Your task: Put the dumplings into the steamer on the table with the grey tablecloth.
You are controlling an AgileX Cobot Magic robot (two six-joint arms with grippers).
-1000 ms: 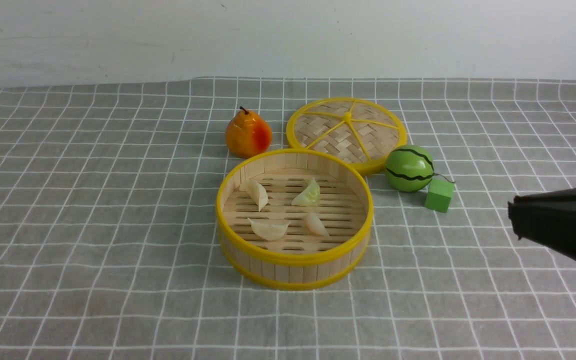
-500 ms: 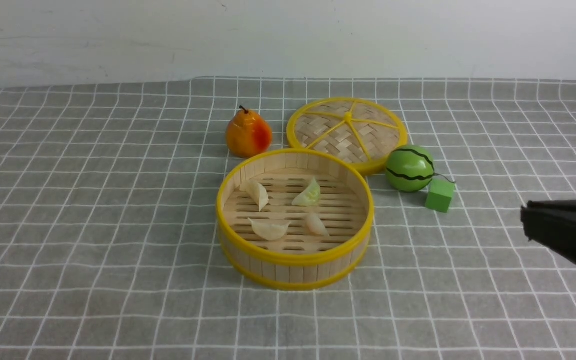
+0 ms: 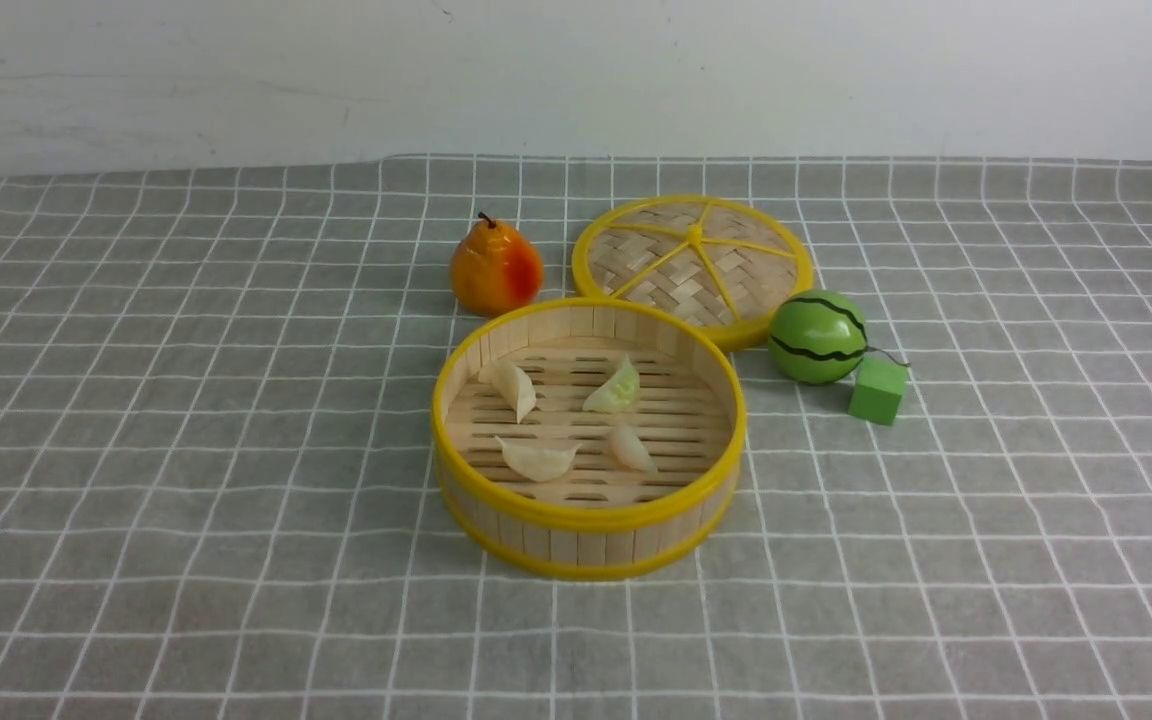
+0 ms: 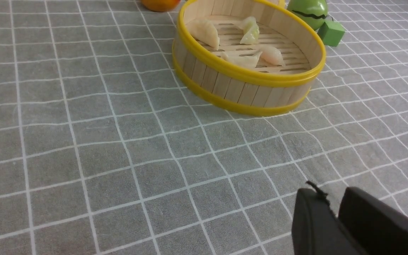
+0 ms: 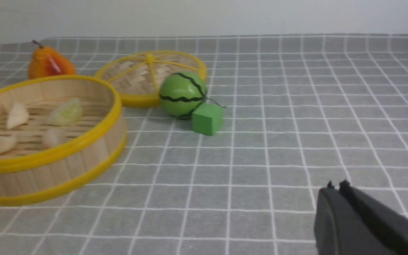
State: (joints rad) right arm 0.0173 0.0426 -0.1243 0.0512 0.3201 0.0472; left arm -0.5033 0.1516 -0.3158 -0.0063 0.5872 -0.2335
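The steamer (image 3: 586, 518), a round bamboo basket with yellow rims, stands in the middle of the table on the grey tablecloth (image 3: 186, 450). Several dumplings lie on its slatted floor: off-white ones (image 3: 516, 388) (image 3: 538, 460) (image 3: 630, 448) and a pale green one (image 3: 616, 387). Neither gripper shows in the front view. In the left wrist view my left gripper (image 4: 331, 194) hovers over bare cloth well short of the steamer (image 4: 246, 92), its fingers slightly apart and empty. My right gripper (image 5: 336, 186) is shut on nothing, off to the side of the steamer (image 5: 48, 170).
Behind the steamer stand an orange pear (image 3: 496, 268) and the flat woven lid (image 3: 693, 258). A green watermelon ball (image 3: 819, 337) and a small green cube (image 3: 878, 390) sit to its right. A white wall closes the far side.
My right gripper has drawn back to the right and left the front view. The steamer, dumplings and other objects have not moved.
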